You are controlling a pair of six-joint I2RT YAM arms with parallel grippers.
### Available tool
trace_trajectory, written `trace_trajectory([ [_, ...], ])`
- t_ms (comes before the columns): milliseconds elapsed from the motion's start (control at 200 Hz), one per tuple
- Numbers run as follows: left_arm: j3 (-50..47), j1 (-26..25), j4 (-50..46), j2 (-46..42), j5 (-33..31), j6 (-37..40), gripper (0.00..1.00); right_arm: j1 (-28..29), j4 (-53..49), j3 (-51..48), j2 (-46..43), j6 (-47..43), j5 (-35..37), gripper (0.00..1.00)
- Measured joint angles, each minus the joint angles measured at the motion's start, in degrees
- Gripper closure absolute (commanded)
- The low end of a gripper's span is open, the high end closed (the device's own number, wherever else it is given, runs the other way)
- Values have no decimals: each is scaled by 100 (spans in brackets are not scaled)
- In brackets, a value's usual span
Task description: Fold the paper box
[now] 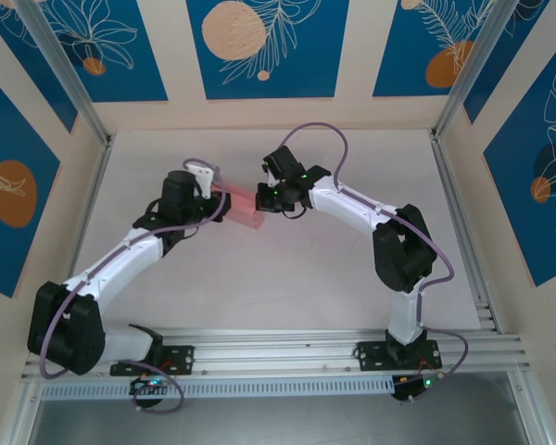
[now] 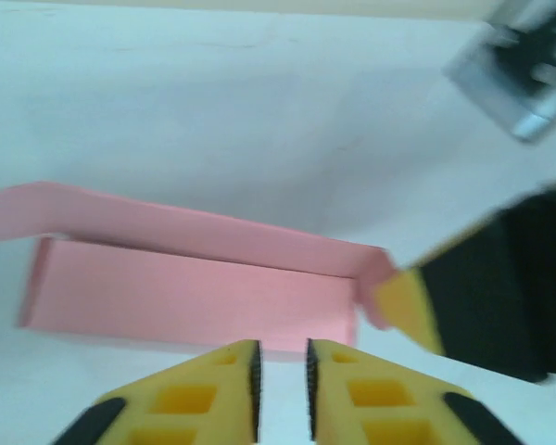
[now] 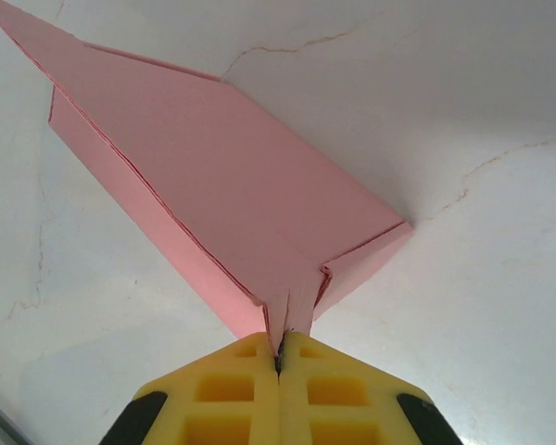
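Over mid-table, between both grippers: paper box (image 1: 244,206), long axis running 10 to 4 o'clock in the top view, long flap (image 2: 167,218) not yet closed. Nearer of the two, right gripper (image 3: 280,357) clamped tight on its end tab (image 3: 292,311) at 12 o'clock; left gripper (image 2: 281,371) barely parted, empty, box just ahead at 12 o'clock. No readable writing anywhere.

paper box (image 1: 244,206) held up over table (image 1: 287,278), between left claw (image 2: 283,385) and right claw (image 3: 279,357); right claw on end flap.

No legible text, label, brand, number or sign; paper box (image 3: 213,185) plain pink, unmarked.
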Motion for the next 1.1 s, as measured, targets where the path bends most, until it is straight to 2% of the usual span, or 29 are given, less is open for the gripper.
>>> trace_trajectory([
  [75, -85, 343, -7, 76, -87, 48, 61, 0, -28, 11, 0, -2, 0, 97],
  [190, -116, 702, 59, 424, -57, 216, 56, 7, -63, 28, 0, -17, 4, 97],
  [435, -81, 960, 439, 1257, 302, 459, 39, 11, -109, 85, 33, -22, 15, 97],
  [890, 549, 1200, 920, 2146, 1078, 979, 36, 11, -251, 267, 131, -68, 20, 97],
  [1100, 704, 1309, 938, 2157, 1475, 1038, 24, 22, -286, 304, 149, -85, 22, 97],
])
